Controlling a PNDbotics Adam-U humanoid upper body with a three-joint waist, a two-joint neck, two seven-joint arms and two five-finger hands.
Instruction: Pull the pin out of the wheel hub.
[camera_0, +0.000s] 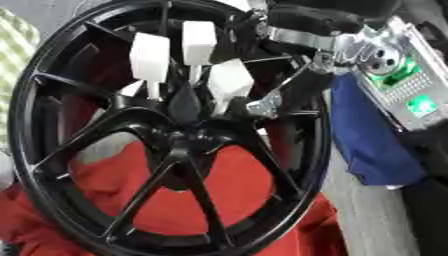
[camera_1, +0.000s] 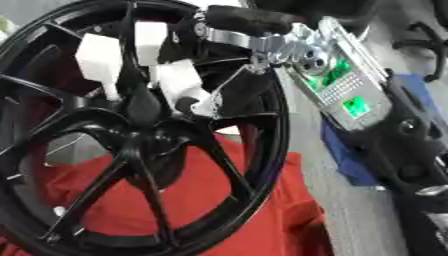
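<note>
Your right hand (camera_0: 188, 75) comes in from the upper right, its wrist electronics (camera_1: 337, 82) just outside the rim, and reaches through the spokes of the black wheel (camera_0: 52, 165). Its black and metal fingers (camera_0: 149, 57) reach in from the right toward the hub (camera_0: 179, 140) at the wheel's centre. They are curled in close together around something dark at their tips, which I take to be the pin (camera_0: 185, 102), though you cannot tell for certain that it is clasped. That dark piece sits just above the hub, its long axis upright, across the line of the fingers. So the pull should run along that axis, up and away from the hub. Your left hand shows in neither view. Red cloth (camera_0: 227, 175) lies behind the lower rim.
</note>
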